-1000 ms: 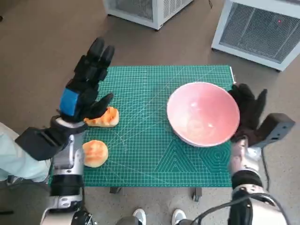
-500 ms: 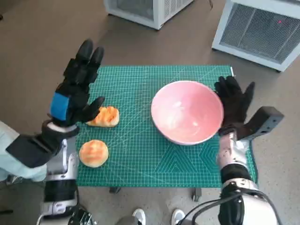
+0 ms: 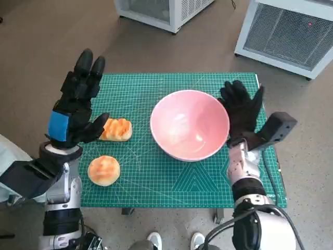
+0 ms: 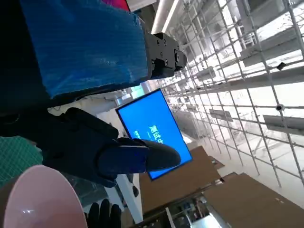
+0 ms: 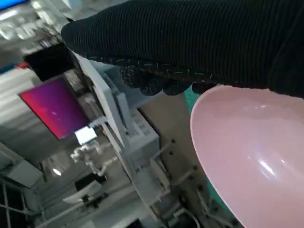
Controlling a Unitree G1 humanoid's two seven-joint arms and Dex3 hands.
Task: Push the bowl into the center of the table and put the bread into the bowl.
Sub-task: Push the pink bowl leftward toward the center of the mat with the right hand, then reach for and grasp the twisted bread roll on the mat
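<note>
On the green cutting mat (image 3: 156, 177) that covers the table, the pink bowl (image 3: 190, 130) stands upright, a little to the right of the middle. My right hand (image 3: 241, 112) in the black glove is flat against the right side of the bowl, touching its rim, with the fingers (image 3: 229, 91) spread and pointing away from me. It holds nothing. From the right wrist view I see the glove as a dark band just beside the pink rim of the bowl (image 5: 247, 156).

My left hand (image 3: 75, 104) is raised above the left edge of the table, with the blue tape on its back turned to the camera. Its fingers (image 3: 86, 65) are stretched out and apart, and nothing is between them. The thumb reaches toward the first bread, but it does not touch it, because the hand is well above the table.

Two pieces of bread lie on the mat on the left side, well apart from the bowl. The first bread (image 3: 117, 129) is longer and lies just beside my left thumb. The round bread (image 3: 104, 170) lies nearer to me, close to the front left corner. Both are outside the bowl.

Behind the table, two white machines (image 3: 281, 31) with grilles stand on the brown floor.
</note>
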